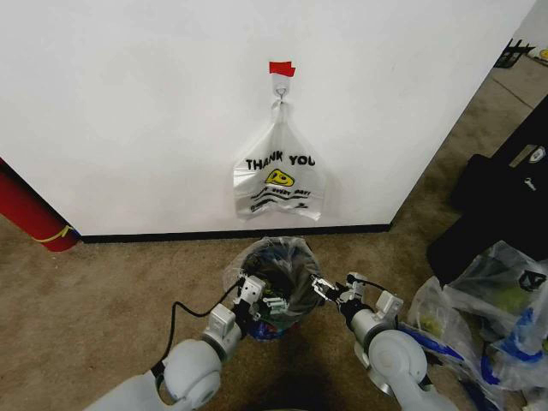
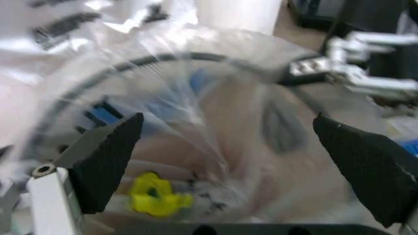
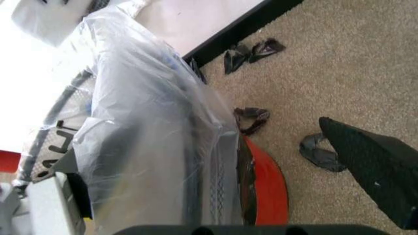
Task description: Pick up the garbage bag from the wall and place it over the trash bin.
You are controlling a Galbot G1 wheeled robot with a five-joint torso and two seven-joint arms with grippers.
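The garbage bag (image 1: 276, 261), thin translucent plastic with blue patches, is draped over the round black wire-mesh trash bin (image 1: 288, 289) on the carpet below the white wall (image 1: 128, 103). My left gripper (image 1: 272, 301) is at the bin's left rim and my right gripper (image 1: 324, 287) at its right rim. In the left wrist view the left gripper (image 2: 228, 161) stands open, with the bag's film (image 2: 196, 98) and its yellow smiley (image 2: 153, 196) between the pads. In the right wrist view the right gripper (image 3: 202, 161) is open beside the bag (image 3: 144, 122) and the bin's red base (image 3: 267, 186).
A whiter "THANK YOU" bag (image 1: 278, 175) hangs from a metal hook (image 1: 281, 84) under a red tape strip (image 1: 282, 68). A red cylinder (image 1: 30, 214) stands at left. Bulging bags (image 1: 497, 308) and black cases (image 1: 505, 197) crowd the right. Dark scraps (image 3: 251, 49) lie on the carpet.
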